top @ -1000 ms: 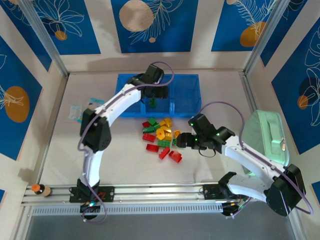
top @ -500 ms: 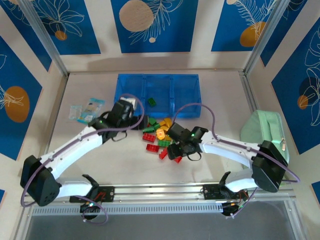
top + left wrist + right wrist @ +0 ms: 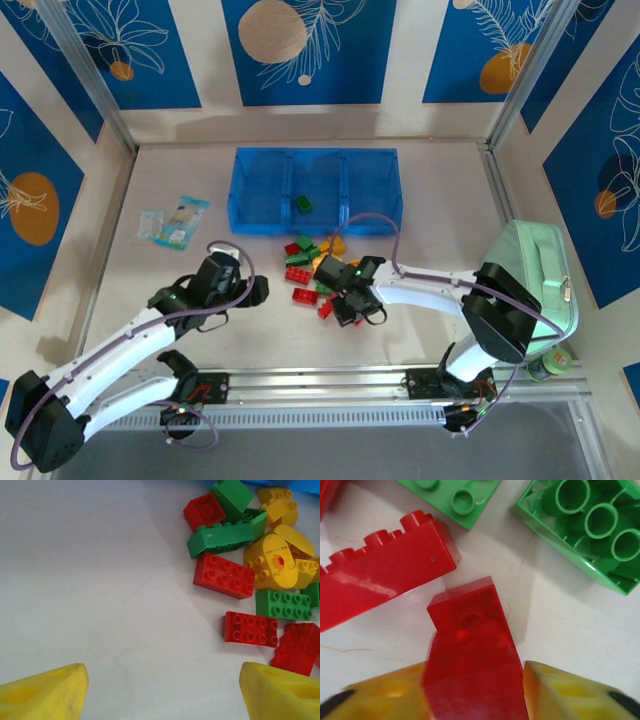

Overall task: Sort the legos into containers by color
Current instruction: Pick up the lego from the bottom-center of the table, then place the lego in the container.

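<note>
Mid-pick — the right hand grips a red brick at the near edge of the legos on the worktop, the left hand hovers open beside them — next it needs lifting to an empty tray compartment.

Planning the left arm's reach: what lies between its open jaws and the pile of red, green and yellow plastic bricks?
Nothing: in the left wrist view, the white table is bare from the jaws to the pile of plastic bricks.
</note>
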